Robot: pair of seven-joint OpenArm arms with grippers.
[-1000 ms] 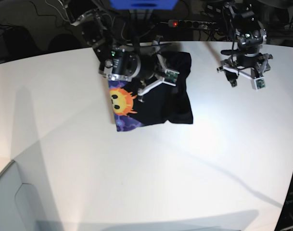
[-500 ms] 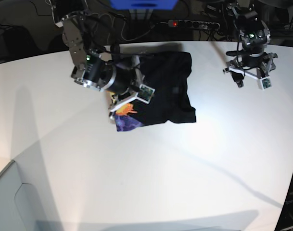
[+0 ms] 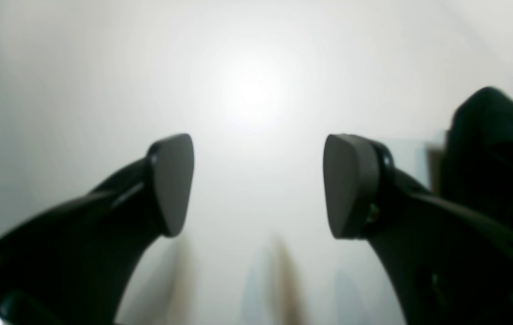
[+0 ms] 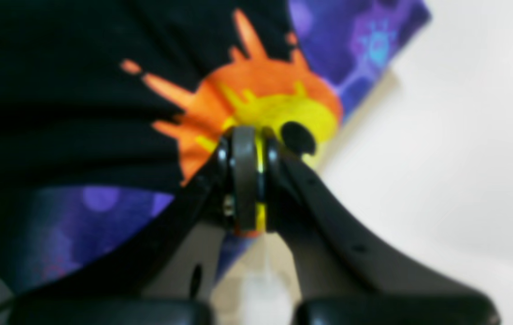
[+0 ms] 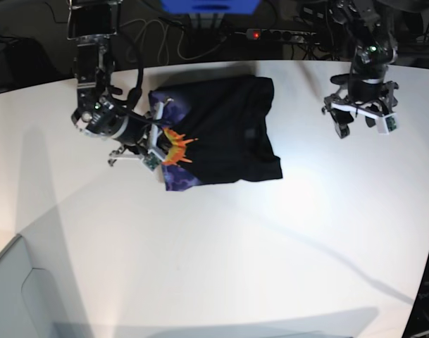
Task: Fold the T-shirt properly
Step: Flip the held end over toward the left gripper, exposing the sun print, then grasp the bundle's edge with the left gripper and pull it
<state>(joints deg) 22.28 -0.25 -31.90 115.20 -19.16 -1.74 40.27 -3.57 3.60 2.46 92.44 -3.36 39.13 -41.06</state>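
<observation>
Your white table [image 5: 221,267] carries only the T-shirt [image 5: 228,127], far centre. The right gripper [image 4: 249,180], closed and empty over its sun print, has moved leftward since a second ago. Your left gripper [image 3: 256,185] hangs at far right, fingers apart, empty.

High base overview; close wrist views along jaws.

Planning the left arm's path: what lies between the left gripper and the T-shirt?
Only bare white table lies between the left gripper and the T-shirt; the base view shows this.
</observation>
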